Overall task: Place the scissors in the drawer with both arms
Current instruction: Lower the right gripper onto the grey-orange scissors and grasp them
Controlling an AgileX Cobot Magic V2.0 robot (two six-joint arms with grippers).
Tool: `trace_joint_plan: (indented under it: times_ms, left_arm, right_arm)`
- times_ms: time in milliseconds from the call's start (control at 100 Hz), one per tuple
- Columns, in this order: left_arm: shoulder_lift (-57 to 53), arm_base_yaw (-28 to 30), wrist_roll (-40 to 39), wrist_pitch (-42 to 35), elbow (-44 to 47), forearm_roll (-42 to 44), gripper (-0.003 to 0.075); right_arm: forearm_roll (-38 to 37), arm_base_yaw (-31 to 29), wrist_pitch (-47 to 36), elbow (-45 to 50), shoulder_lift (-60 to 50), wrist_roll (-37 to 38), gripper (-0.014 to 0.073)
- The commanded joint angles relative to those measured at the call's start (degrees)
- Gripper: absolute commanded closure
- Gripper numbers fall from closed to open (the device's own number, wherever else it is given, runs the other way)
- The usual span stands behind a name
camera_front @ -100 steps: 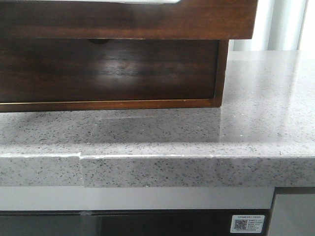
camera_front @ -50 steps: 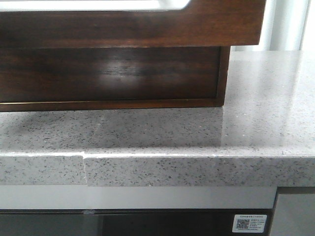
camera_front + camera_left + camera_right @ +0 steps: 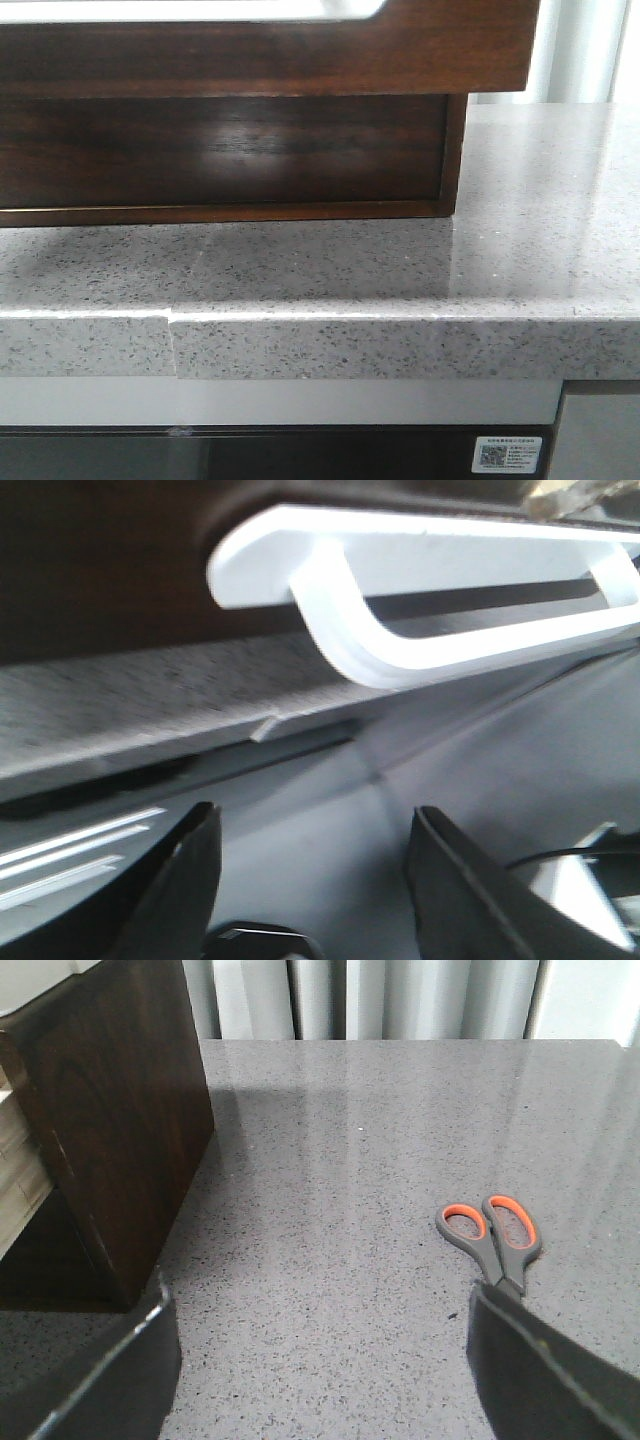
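Scissors (image 3: 492, 1237), grey w/ orange-lined finger loops, lie flat on the speckled grey countertop (image 3: 340, 1210), right of centre in the right wrist frame. Their blade end runs down behind the right gripper's (image 3: 320, 1360) right-hand finger (image 3: 545, 1370); whether it touches that finger can't be told. The loops sit just above that fingertip, clear of it. Right gripper is spread wide, 2 dark fingers at the lower corners of the frame w/ bare counter between them, nothing held. Dark wood cabinet (image 3: 120, 1110) stands at upper left of that frame, well apart from the scissors.

Left gripper (image 3: 310, 880) also spread apart, nothing between its 2 black fingers at the bottom of the left wrist frame. Above it, across the upper half of the frame, runs a white round-cornered piece (image 3: 420, 590) against dark wood, blurred; the counter edge (image 3: 150, 705) slants below it. Left gripper is near but not touching.

Front view: the drawer (image 3: 270, 50), glossy dark-brown front w/ a pale round-cornered area at its top rim, fills the top of the frame and overhangs the cabinet body (image 3: 225, 150) beneath it, so it stands pulled out. No arm or scissors show in this view.
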Motion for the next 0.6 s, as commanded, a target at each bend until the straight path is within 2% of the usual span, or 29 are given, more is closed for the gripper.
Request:
trace_joint_plan:
  times_ms: [0, 170, 280, 380, 590]
  left_arm:
    - [-0.95, -1.25, -2.83, -0.81, -5.02, 3.46, 0.0331]
    - [-0.94, -4.16, -2.83, -1.56, -11.28, 11.31, 0.0331]
    - [-0.94, -4.98, -2.73, -5.12, -14.44, 15.36, 0.0331]
    - [-0.94, -5.47, -0.63, -9.2, -15.24, 15.63, 0.0331]
    - [-0.94, -8.2, 4.11, -16.99, -14.87, 15.63, 0.0331]
  right_arm:
    - [-0.57, -0.37, -4.34, -2.05, 0.77, 0.0, 0.0058]
    - [-0.45, -0.37, -2.94, -2.38, 1.32, 0.0, 0.0058]
    - [-0.45, -0.37, 0.53, -4.07, 3.71, 0.0, 0.0058]
    - [-1.93, -0.49, 3.91, -6.38, 7.0, 2.52, 0.0059]
    - [-2.17, -3.36, 8.81, -10.5, 15.49, 2.92, 0.0059]
